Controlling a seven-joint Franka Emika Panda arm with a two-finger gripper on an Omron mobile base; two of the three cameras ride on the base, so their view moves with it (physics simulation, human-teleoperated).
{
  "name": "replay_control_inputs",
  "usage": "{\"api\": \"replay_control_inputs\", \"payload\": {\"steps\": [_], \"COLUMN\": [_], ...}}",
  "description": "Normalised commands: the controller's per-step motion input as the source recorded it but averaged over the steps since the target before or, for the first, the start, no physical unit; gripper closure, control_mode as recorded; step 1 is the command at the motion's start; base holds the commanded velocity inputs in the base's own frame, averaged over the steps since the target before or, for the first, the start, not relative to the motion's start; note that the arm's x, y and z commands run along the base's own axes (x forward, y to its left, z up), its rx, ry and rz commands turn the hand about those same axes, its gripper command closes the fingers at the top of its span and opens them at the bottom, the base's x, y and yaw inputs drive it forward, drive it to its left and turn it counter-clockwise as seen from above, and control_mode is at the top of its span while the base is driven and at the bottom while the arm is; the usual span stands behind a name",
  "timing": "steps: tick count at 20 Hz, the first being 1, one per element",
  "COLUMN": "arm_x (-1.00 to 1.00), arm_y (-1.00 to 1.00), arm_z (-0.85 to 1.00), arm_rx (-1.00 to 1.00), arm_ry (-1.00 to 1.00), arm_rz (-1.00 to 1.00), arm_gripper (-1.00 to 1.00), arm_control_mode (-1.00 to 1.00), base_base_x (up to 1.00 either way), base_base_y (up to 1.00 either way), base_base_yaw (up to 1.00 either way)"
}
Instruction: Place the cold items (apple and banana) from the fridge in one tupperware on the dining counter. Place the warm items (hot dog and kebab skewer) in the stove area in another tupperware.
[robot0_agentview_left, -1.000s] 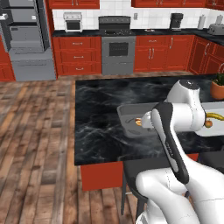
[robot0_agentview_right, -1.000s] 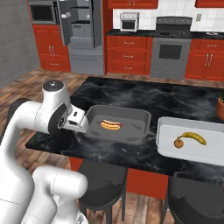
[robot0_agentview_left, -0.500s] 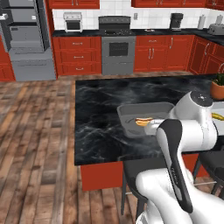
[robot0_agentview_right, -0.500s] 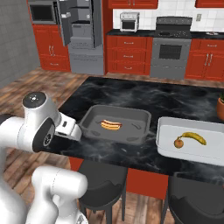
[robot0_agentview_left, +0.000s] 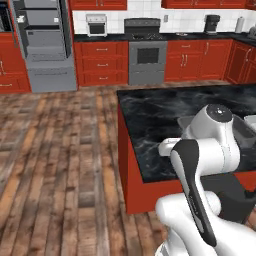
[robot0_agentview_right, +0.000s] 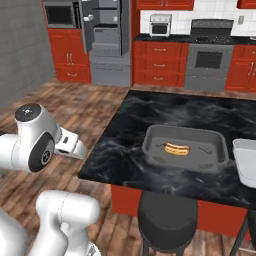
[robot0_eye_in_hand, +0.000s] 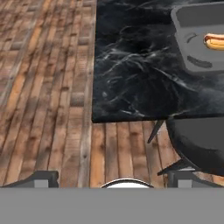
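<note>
The hot dog (robot0_agentview_right: 177, 148) lies in a grey tupperware (robot0_agentview_right: 150, 146) on the black dining counter (robot0_agentview_right: 130, 145). The hand view has the same hot dog (robot0_eye_in_hand: 214, 41) and tupperware (robot0_eye_in_hand: 180, 39) at its upper right. A second, pale tupperware (robot0_agentview_right: 245, 162) is cut off by the right edge. My gripper (robot0_eye_in_hand: 113, 179) is open and holds nothing, hanging over the wood floor off the counter's corner, well short of the tupperware. The apple, banana and kebab skewer are out of view.
A black round stool (robot0_agentview_right: 167, 220) stands by the counter's near edge, seen also as the stool (robot0_eye_in_hand: 199, 144) in the hand view. The grey fridge (robot0_agentview_right: 105, 30) stands open at the back wall, with the stove (robot0_agentview_right: 210, 25) to its right. Wood floor spreads to the left.
Both base views have shifted, so the base has driven: the counter now lies further right. The arm has drawn back from the tupperware. The gripper stays open.
</note>
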Motion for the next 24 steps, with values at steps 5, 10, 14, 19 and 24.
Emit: {"api": "replay_control_inputs", "payload": {"steps": [5, 10, 14, 19, 24], "arm_x": [0.00, 0.00, 0.00, 0.00, 0.00], "arm_y": [0.00, 0.00, 0.00, 0.00, 0.00], "arm_z": [0.00, 0.00, 0.00, 0.00, 0.00], "arm_rx": [0.00, 0.00, 0.00, 0.00, 0.00], "arm_ry": [0.00, 0.00, 0.00, 0.00, 0.00], "arm_rz": [0.00, 0.00, 0.00, 0.00, 0.00], "arm_gripper": [-1.00, -1.00, -1.00, -1.00, -1.00], "arm_control_mode": [1.00, 1.00, 1.00, 1.00, 1.00], "base_base_x": [0.24, 0.69, 0.97, 1.00, 1.00], "base_base_y": [1.00, 1.00, 0.92, 0.58, 0.34], "base_base_yaw": [-0.07, -0.13, -0.14, -0.14, -0.28]}}
